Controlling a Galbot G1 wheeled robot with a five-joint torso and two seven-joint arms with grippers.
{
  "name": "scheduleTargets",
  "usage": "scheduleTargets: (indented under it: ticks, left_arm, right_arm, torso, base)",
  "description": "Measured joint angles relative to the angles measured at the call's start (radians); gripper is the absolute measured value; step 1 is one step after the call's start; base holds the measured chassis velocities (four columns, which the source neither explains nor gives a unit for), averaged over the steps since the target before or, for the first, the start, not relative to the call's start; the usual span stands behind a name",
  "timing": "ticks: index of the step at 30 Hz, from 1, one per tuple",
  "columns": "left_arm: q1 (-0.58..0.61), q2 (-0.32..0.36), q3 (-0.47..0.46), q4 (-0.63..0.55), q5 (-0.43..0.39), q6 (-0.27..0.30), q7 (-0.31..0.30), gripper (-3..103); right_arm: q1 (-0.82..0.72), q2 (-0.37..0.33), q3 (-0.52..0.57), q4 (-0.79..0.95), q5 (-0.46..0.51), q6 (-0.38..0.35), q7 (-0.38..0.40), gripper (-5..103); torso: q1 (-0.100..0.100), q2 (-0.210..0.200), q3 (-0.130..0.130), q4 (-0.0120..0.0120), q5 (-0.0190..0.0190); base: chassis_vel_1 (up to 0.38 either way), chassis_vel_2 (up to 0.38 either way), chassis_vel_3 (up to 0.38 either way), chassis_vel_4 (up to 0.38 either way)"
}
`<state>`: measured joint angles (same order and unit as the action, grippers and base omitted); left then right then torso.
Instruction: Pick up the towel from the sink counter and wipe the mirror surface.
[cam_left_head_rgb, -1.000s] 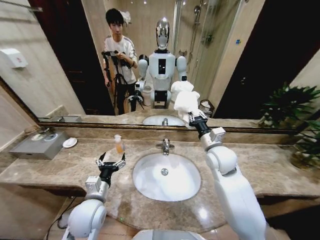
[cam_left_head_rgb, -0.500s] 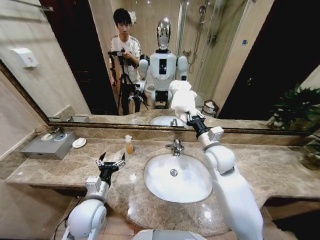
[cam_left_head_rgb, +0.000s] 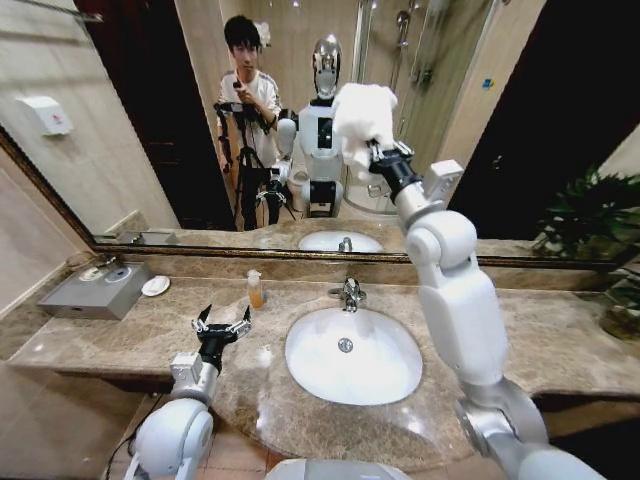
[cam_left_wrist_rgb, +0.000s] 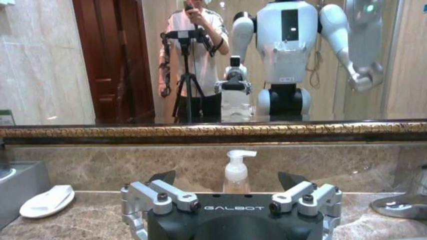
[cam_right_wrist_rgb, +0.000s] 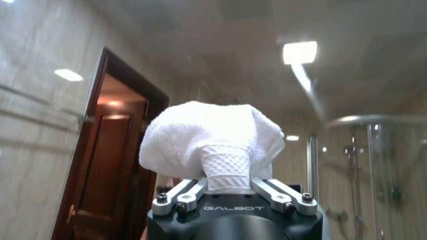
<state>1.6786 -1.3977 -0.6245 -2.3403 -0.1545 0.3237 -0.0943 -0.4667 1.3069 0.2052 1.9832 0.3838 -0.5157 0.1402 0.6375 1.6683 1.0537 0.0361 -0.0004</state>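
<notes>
The left gripper (cam_left_head_rgb: 222, 325) waits with its jaws spread above the sink counter (cam_left_head_rgb: 120, 335). The right gripper (cam_left_head_rgb: 375, 155) pinches the bunched white towel (cam_left_head_rgb: 362, 115) high against the mirror surface (cam_left_head_rgb: 150, 120). A good wipe probably needs steady, flat pressure in overlapping passes.

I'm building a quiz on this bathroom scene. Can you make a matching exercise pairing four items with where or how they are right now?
Things:
1. small white terry towel
2. left gripper
3. clear pump soap bottle
4. small white round dish

States:
A. beside the grey box, on the beige marble sink counter
B. open, over the counter
C. clamped in the right gripper, raised at the wide bronze-framed mirror
D. upright, left of the chrome tap

Pairs: 1-C, 2-B, 3-D, 4-A
</notes>
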Motion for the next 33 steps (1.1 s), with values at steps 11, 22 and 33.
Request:
scheduleTargets:
  ticks: [11, 22, 33]
  left_arm:
    - [0.000, 0.000, 0.000, 0.000, 0.000, 0.000, 0.000, 100]
    - [0.000, 0.000, 0.000, 0.000, 0.000, 0.000, 0.000, 100]
    - [0.000, 0.000, 0.000, 0.000, 0.000, 0.000, 0.000, 100]
  right_arm:
    - [-0.149, -0.006, -0.005, -0.014, -0.044, 0.038, -0.032, 12]
    - [0.052, -0.021, -0.006, -0.010, 0.003, 0.006, 0.008, 12]
    - [-0.083, -0.012, -0.029, -0.020, -0.044, 0.032, -0.010, 12]
  torso:
    - [0.000, 0.000, 0.000, -0.0003, 0.0003]
    - [0.000, 0.000, 0.000, -0.0001, 0.0001]
    - [0.000, 0.000, 0.000, -0.0003, 0.0004]
  base:
    - [0.000, 0.000, 0.000, 0.000]
    - [0.000, 0.000, 0.000, 0.000]
    - [0.000, 0.000, 0.000, 0.000]
